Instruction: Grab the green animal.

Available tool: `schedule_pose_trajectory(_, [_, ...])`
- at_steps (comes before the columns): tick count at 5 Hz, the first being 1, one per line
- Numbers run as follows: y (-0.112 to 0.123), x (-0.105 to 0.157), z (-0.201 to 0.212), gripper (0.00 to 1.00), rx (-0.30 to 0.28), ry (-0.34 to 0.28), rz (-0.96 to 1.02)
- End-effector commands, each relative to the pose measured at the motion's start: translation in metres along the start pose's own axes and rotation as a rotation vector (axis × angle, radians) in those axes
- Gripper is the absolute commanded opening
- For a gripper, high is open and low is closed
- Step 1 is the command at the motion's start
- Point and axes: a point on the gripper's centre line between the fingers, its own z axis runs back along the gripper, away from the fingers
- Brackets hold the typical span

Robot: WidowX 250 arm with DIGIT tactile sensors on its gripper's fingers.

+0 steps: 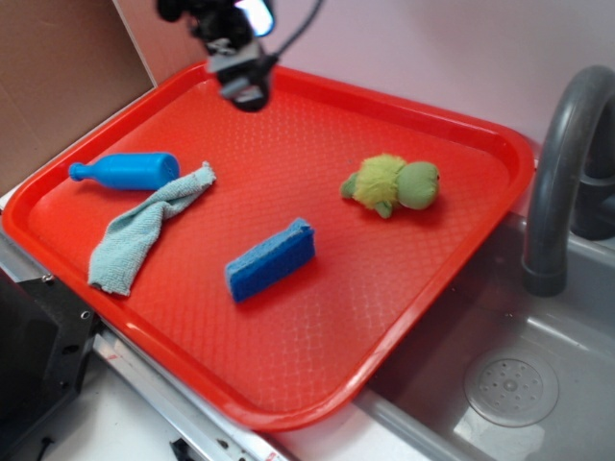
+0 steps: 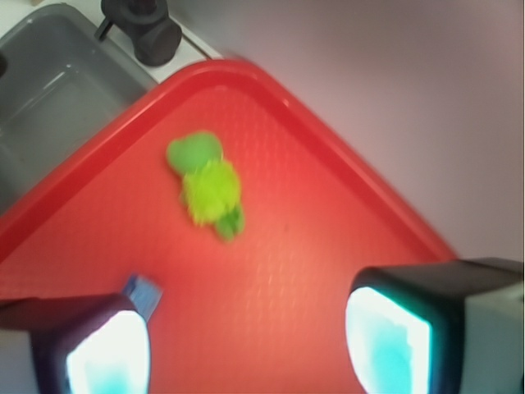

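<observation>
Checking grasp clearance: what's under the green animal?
Only the red tray. The green animal lies directly on it, apart from the blue sponge. Its underside is hidden. The gripper is open, fingers empty.

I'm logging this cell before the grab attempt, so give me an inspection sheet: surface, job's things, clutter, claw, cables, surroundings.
Surface: red plastic tray with a textured floor, lying flat.
Job's things: fuzzy yellow-green plush turtle toy lies alone near the tray's far right corner, untouched.
Clutter: blue rectangular sponge mid-tray; pale teal crumpled cloth touching a blue plastic bottle lying on its side at left.
Claw: black claw is open and empty, raised over the tray's far edge, apart from the toy.
Cables: a black cable loops from the wrist.
Surroundings: grey sink with a grey curved faucet at right; pale wall behind.
</observation>
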Motion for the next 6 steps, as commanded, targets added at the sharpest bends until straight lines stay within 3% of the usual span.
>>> schedule_pose_trajectory(1, [-0.014,0.042,-0.048,1.0,-0.101,-0.001,-0.173])
schedule_pose_trajectory(2, [-0.02,0.046,-0.079,1.0,-0.137,0.049,-0.179])
schedule_pose_trajectory(3, [-0.032,0.049,-0.096,1.0,-0.187,0.062,-0.252])
schedule_pose_trajectory(4, [-0.04,0.052,-0.109,1.0,-0.179,0.114,-0.25])
schedule_pose_trajectory(5, [-0.04,0.05,-0.114,0.0,-0.137,0.175,-0.239])
schedule_pose_trajectory(6, [-0.04,0.05,-0.118,0.0,-0.119,0.206,-0.239])
